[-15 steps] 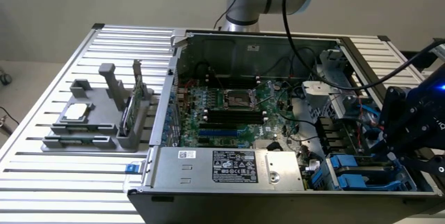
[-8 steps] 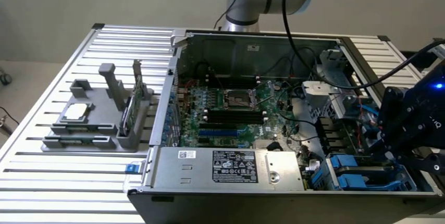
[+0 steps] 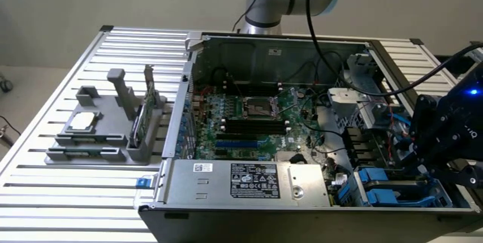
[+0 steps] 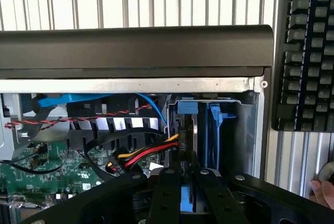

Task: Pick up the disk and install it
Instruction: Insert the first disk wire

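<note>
My gripper [image 4: 187, 199] is shut on the disk [image 4: 201, 130], which I see edge-on: a thin grey body framed by a blue plastic carrier. The disk stands on edge in the drive bay [image 4: 245, 130] at the corner of the open computer case [image 3: 189, 85]. A blue strip of the carrier shows between my black fingers [image 4: 167, 192]. In the exterior view the gripper [image 3: 431, 166] hangs over the bay at the case's lower right corner, above the blue carriers [image 3: 377, 189] there, and its fingertips are hidden by its body.
Red, yellow and black cables [image 4: 146, 156] run right beside the bay. The motherboard [image 3: 249, 118] and a labelled power supply [image 3: 249, 181] fill the case. A grey fixture [image 3: 106, 130] holds a chip and a card. A keyboard [image 4: 308, 51] and a person's hand [image 4: 323, 190] are nearby.
</note>
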Controlling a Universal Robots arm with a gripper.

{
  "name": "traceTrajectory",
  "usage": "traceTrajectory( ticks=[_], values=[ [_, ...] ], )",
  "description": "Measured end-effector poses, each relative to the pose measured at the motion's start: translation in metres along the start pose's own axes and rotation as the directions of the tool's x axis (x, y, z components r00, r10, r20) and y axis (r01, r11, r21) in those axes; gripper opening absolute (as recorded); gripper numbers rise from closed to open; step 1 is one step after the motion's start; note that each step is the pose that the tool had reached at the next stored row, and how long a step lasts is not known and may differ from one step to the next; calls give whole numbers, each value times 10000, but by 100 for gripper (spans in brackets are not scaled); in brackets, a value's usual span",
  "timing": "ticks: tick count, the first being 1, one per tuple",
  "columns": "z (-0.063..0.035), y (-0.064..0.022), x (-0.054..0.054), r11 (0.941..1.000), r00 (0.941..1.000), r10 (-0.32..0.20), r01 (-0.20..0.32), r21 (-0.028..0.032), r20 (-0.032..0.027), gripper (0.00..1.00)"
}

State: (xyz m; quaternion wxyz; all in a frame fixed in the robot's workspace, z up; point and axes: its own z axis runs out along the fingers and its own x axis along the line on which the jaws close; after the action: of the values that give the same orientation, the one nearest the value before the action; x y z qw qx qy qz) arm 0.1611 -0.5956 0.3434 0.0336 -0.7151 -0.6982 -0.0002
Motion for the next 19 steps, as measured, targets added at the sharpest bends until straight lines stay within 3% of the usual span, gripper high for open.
traceTrajectory(
  ticks=[3,8,19],
  values=[
    [2,-1,29,10000,10000,2,-2,-12,24,16],
    [3,0,43,9999,10000,5,-4,-115,52,16],
    [32,0,43,9999,10000,41,-40,-158,88,16]
  ],
)
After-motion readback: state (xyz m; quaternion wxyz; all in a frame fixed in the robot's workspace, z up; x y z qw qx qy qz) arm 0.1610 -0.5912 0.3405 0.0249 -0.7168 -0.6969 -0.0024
